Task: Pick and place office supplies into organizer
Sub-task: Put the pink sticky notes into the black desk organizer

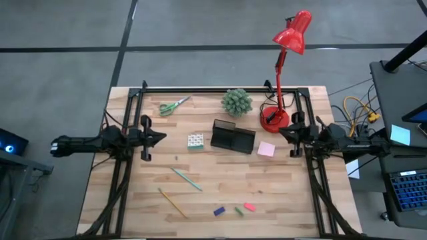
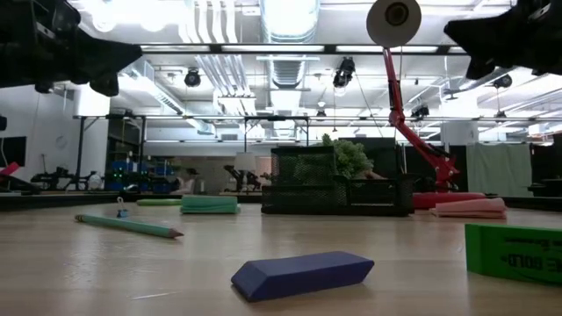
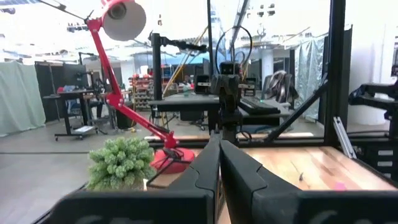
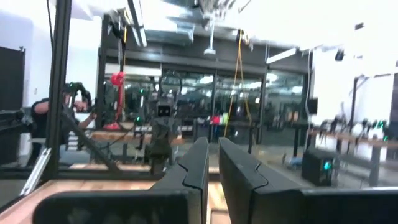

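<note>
Organizer [image 1: 233, 136] mid-table; cube [image 1: 195, 141] left, sticky pad [image 1: 266, 149] right, plant [image 1: 237, 101] behind.

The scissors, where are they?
In the high view, the green-handled scissors lie at the table's far edge, left of the spiky plant.

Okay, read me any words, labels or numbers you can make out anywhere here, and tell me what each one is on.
"BOLD": printed sideways on the green eraser, low view; the smaller print beside it is too blurred to read.
Nothing readable on the blue eraser, the organizer or the red lamp.
</note>
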You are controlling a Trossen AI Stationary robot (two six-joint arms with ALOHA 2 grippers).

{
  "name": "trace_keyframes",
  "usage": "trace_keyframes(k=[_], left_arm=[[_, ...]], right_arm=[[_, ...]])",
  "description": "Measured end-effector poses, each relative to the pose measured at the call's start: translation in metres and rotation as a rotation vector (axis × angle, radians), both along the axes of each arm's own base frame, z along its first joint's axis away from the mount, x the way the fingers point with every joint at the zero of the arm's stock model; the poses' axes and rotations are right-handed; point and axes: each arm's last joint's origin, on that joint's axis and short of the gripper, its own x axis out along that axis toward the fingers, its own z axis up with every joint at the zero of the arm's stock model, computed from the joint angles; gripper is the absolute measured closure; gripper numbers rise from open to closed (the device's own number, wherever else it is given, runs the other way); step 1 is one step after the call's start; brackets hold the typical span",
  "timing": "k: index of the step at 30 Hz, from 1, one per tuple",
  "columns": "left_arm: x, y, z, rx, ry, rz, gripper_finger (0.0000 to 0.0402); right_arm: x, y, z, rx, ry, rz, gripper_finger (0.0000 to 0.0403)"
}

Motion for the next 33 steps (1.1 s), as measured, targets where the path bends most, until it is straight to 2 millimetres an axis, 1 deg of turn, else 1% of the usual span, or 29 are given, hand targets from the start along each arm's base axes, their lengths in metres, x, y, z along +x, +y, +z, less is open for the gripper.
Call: trace_keyframes(k=[3,6,10,14,18,20,24,26,28,31,33], left_arm=[[-0.001,0.000,0.003,0.000,-0.031,0.000,0.0402],[-0.001,0.000,0.006,-0.001,-0.067,0.000,0.0402],[-0.002,0.000,0.010,-0.002,-0.110,-0.001,0.0402],[-0.002,0.000,0.012,0.001,-0.123,0.001,0.0402],[-0.003,0.000,0.015,0.002,-0.154,0.001,0.0402],[-0.004,0.000,0.017,0.026,-0.177,0.007,0.0402],[-0.003,0.001,0.018,0.067,-0.182,0.045,0.0395],[-0.003,0.001,0.020,0.067,-0.199,0.060,0.0380],[-0.003,0.001,0.021,0.066,-0.216,0.060,0.0359],[-0.003,0.001,0.022,0.061,-0.209,0.058,0.0327],[-0.002,0.001,0.022,0.058,-0.201,0.056,0.0312]], right_arm=[[-0.001,0.000,0.003,0.019,-0.038,0.024,0.0374],[-0.001,0.003,0.003,0.005,-0.032,0.115,0.0372],[0.001,0.005,0.001,0.003,-0.013,0.171,0.0355],[0.003,0.004,0.000,0.023,0.004,0.136,0.0321],[0.003,0.001,0.004,0.065,-0.035,0.063,0.0275],[0.003,0.001,0.006,0.059,-0.056,0.057,0.0253],[0.006,0.001,0.010,0.078,-0.039,0.068,0.0218],[0.008,0.001,0.016,0.091,-0.028,0.073,0.0208],[0.010,0.001,0.027,0.092,-0.017,0.071,0.0203],[0.014,0.000,0.053,0.086,-0.019,0.022,0.0203],[0.017,-0.001,0.070,0.064,0.014,-0.028,0.0206]])
